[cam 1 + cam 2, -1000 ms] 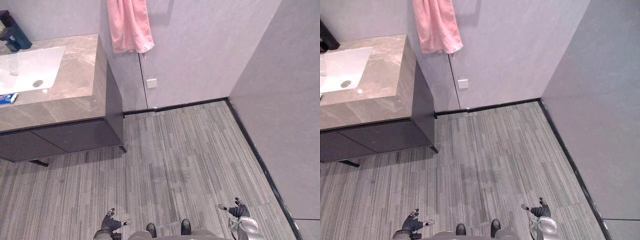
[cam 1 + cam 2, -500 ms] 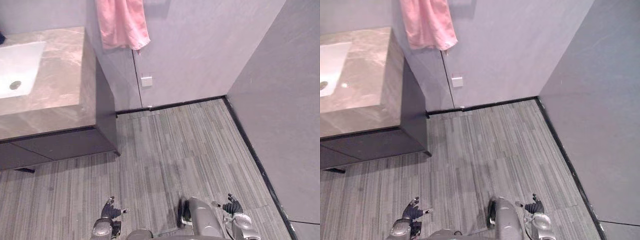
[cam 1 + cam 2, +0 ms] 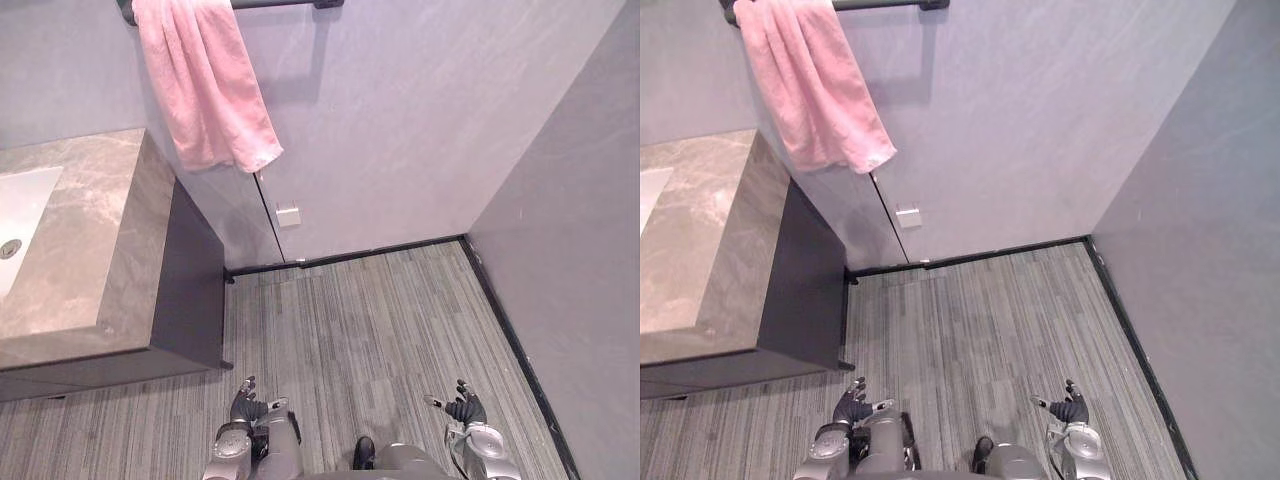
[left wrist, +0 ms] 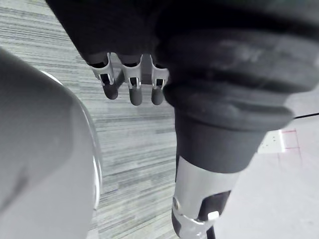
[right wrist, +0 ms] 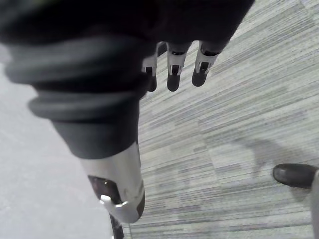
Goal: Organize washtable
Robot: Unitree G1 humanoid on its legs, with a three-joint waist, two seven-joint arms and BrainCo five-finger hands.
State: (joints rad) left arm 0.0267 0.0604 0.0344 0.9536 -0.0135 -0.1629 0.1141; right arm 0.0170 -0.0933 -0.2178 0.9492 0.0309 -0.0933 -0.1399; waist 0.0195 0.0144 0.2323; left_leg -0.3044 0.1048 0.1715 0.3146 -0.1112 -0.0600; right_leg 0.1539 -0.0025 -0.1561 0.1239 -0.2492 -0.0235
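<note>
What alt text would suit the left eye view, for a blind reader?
A marble-topped washtable with a white sink stands at left by a grey wall, a pink towel hanging from a dark rail near its far corner. Low over the striped floor, the left robot hand and right robot hand are open and empty.

Pink towel [image 3: 205,95], beige veined-marble washtable top [image 3: 100,240], dark cabinet [image 3: 195,280], grey striped floor [image 3: 380,320].

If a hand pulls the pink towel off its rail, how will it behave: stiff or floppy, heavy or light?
Probably floppy: the pink towel drapes over the dark rail in soft folds. Likely light for its size, and it may slide off easily, since no clip shows.
</note>
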